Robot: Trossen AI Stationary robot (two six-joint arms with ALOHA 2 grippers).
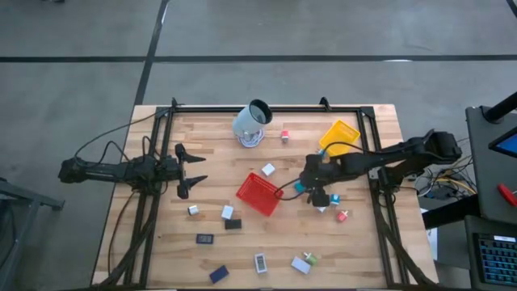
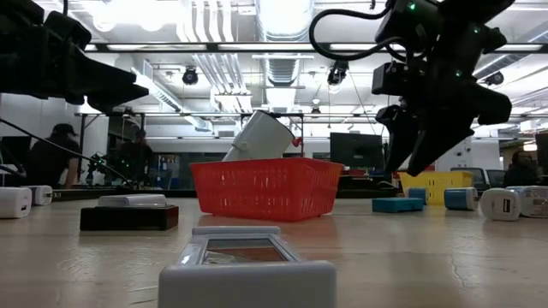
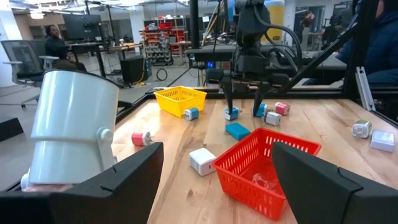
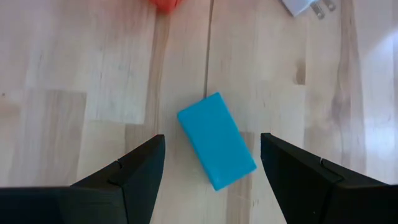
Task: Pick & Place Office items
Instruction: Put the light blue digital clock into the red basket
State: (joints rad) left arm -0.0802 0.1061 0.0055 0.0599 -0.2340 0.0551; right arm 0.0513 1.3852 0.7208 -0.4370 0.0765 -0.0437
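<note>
Wooden surface (image 1: 161, 242) bearing two mesh trays, a cup and scattered office items. The red tray (image 1: 260, 194) sits near the centre; seen from the left wrist, only a small clear scrap lies in it. The yellow tray (image 1: 339, 135) stands toward the far right corner; it is empty. The pale cup (image 1: 251, 123) lies tilted near the far edge, mouth outward, contents hidden. The right gripper (image 1: 309, 192) hangs just right of the red tray, its fingers spread apart and empty, directly above a teal block (image 4: 216, 140) resting flat on the surface between them. The left gripper (image 1: 194, 170) waits at the left side, fingers parted, holding nothing. The remaining small items, white, black, dark blue and pink-red, lie loose on the surface, outside both trays.
</note>
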